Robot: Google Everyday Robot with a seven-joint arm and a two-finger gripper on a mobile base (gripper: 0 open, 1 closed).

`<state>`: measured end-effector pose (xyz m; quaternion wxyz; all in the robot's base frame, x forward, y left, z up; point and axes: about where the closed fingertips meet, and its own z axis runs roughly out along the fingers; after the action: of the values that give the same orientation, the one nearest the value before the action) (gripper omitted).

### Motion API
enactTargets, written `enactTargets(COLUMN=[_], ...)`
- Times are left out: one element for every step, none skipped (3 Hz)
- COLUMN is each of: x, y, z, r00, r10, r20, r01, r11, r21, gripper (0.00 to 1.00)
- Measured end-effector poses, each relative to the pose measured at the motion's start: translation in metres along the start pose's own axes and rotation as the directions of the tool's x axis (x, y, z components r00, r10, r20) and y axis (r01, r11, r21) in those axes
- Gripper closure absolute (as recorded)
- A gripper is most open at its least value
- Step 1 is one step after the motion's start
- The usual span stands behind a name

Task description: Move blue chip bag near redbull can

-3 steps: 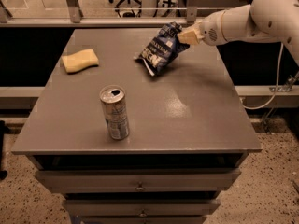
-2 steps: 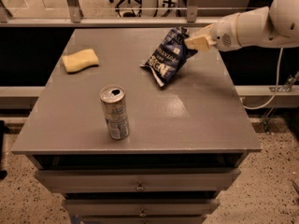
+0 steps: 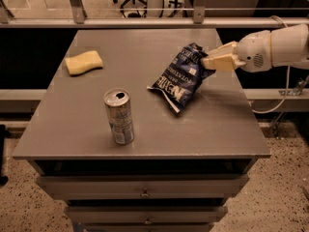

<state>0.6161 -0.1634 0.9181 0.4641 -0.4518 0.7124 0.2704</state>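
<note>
A: Where is the claw?

B: The claw (image 3: 208,62) comes in over the right edge of the surface (image 3: 212,129), in the farther half of that edge, at the end of a white arm (image 3: 277,46). Its pale fingers are pinched tight on the upper right corner of the blue chip bag (image 3: 178,79).

A: And how does the bag lie?

B: It hangs tilted from that corner, sloping down toward the left and the front edge. Its lower end seems to touch the surface, right of the middle. The white lettering faces up.

A: The redbull can?

B: The redbull can (image 3: 119,117) stands upright close to the front edge, left of the middle, with a dark opening in its top. It is apart from the bag, bare surface between them; the bag's lower end is the part nearest it.

A: Anything else?

B: A yellow sponge (image 3: 84,62) lies flat toward the far left corner, well apart from bag and can. Drawers (image 3: 145,187) sit under the front edge.
</note>
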Motion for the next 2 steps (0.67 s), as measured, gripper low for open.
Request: enactTargets(x=[0.006,0.013], y=[0.026,0.066], z=[-0.01,-0.019], r00=[0.999,0.997], r10=[-0.019,-0.028], r20=[0.043,0.077], r01=[0.023,0.045], r11=[0.9953,0.973], r21=[-0.094,-0.226], gripper=[1.0,1.0])
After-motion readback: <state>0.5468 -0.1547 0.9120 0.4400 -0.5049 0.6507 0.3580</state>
